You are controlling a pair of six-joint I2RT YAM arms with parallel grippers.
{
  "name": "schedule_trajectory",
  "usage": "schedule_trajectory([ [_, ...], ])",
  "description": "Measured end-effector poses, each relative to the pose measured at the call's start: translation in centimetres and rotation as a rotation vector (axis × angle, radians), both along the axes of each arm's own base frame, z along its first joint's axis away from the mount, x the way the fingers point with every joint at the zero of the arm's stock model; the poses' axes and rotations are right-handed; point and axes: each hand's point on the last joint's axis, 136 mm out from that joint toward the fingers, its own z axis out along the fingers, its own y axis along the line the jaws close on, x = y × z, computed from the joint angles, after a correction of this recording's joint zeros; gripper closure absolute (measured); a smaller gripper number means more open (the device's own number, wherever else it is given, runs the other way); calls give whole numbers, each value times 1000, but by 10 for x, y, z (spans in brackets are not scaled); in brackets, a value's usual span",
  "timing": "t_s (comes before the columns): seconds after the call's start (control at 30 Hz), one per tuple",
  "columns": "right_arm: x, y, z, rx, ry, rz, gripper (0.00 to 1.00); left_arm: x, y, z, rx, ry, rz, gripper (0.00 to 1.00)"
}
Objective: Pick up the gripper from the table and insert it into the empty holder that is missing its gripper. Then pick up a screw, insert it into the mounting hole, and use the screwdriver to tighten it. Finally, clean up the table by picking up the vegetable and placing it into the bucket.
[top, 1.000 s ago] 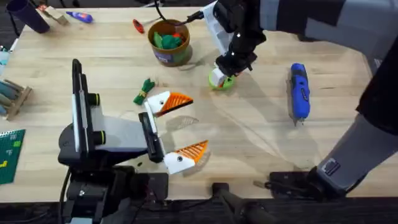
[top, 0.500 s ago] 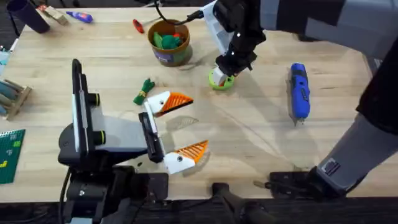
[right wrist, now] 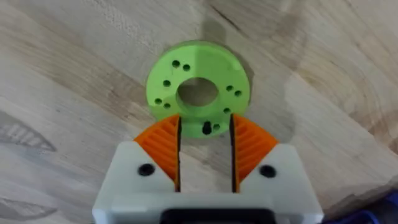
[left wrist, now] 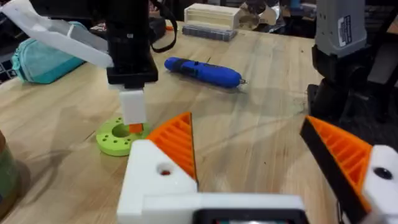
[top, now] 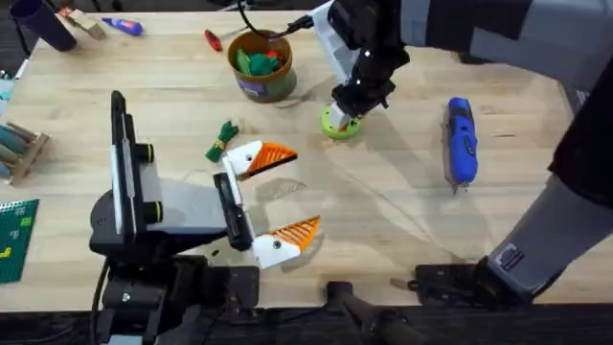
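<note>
Two arms share the wooden surface (top: 402,220) in the overhead view. The right gripper (top: 347,103) hangs over a lime-green ring-shaped disc (top: 337,124), which serves as the landmark. Beyond the disc and to its left stands the bucket (top: 260,65), with green items inside. The blue screwdriver (top: 462,140) lies well to the right of the disc. The vegetable (top: 222,140) lies to the left of the disc, beside a white holder carrying an orange finger (top: 273,154). Nearer the arms' bases than the disc, a second white holder (top: 271,249) carries another orange ribbed finger (top: 301,231); both belong to the left gripper (top: 182,206).

From the left wrist view, the left gripper (left wrist: 267,155) shows its orange ribbed fingers (left wrist: 177,140) spread wide apart, holding nothing. Beyond them, the right gripper (left wrist: 132,109) hangs over the lime-green disc (left wrist: 117,135), with the blue screwdriver (left wrist: 203,70) lying farther back on the surface (left wrist: 261,118).

From the right wrist view, the right gripper (right wrist: 205,146) sits directly over the lime-green disc (right wrist: 198,90). Its jaws stand narrowly parted, and a small dark screw (right wrist: 207,128) sits in the gap between the orange pads (right wrist: 161,146) at the disc's near rim. The pads are not pinching the screw.
</note>
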Motion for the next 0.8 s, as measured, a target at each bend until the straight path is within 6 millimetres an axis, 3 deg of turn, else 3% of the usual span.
schedule_trajectory([
  [0.33,-1,-1,0,-3,5,0,640,0,0,0,0,0,0,19],
  [0.8,-2,-1,-1,-4,7,0,781,0,0,0,0,0,0,19],
])
